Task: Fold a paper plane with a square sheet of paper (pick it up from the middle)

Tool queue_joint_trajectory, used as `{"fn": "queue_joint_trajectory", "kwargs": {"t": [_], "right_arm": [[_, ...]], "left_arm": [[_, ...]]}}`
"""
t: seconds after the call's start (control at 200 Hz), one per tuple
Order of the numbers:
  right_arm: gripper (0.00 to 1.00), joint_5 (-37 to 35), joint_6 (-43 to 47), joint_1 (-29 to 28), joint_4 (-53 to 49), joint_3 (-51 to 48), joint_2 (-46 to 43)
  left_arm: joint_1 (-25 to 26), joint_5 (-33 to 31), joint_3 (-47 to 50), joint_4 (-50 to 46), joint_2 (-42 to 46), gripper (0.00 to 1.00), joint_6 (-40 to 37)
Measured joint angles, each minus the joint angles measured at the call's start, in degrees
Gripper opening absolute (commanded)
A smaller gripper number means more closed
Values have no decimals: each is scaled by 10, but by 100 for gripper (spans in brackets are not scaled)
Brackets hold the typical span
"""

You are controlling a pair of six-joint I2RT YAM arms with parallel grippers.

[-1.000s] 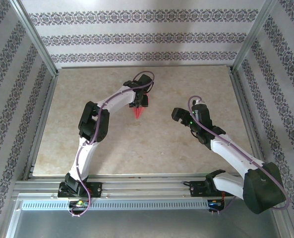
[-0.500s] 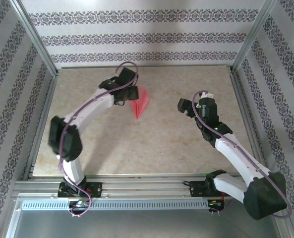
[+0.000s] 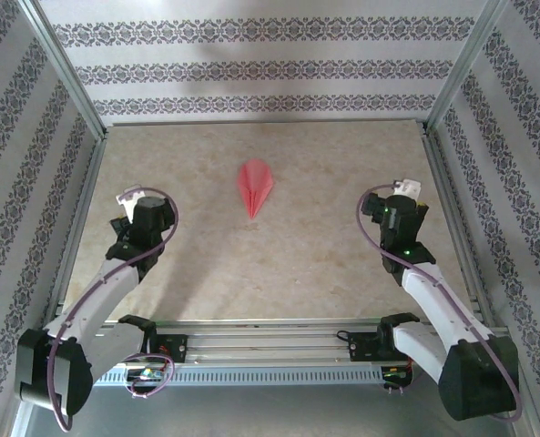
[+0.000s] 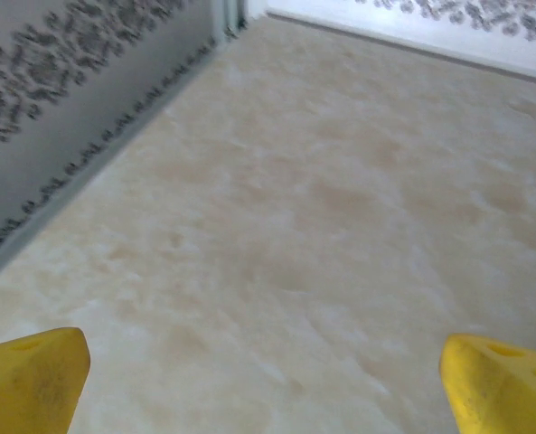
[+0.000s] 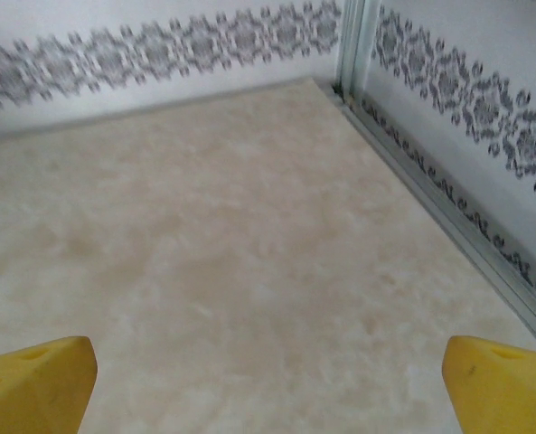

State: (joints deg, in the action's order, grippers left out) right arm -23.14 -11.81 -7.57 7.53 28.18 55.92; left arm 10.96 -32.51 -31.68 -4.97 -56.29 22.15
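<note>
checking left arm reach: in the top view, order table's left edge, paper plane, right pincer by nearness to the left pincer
From the left pincer:
1. table's left edge, close on its left
2. paper plane, mid-table, to its right
3. right pincer, far across on the right

Beige marbled table, paper plane flat at mid-rear.

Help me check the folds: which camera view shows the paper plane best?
The top external view: the paper plane lies whole on the table, tip toward the arms, central ridge visible. The wrist views look past the left fingers and right fingers at table surface, adding no fold detail.
</note>
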Motion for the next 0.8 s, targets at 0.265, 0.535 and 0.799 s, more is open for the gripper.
{"fn": "queue_joint_trajectory", "kwargs": {"t": [0.265,0.535,0.799], "right_arm": [[98,34,54,7,135,-44,115],[98,110,116,7,309,-69,199],[98,158,136,23,434,-106,269]], "left_arm": [[-33,13,104,234,-49,99,-115],[-50,148,155,459,-147,99,-203],[-69,223,140,510,-196,99,-222]]}}
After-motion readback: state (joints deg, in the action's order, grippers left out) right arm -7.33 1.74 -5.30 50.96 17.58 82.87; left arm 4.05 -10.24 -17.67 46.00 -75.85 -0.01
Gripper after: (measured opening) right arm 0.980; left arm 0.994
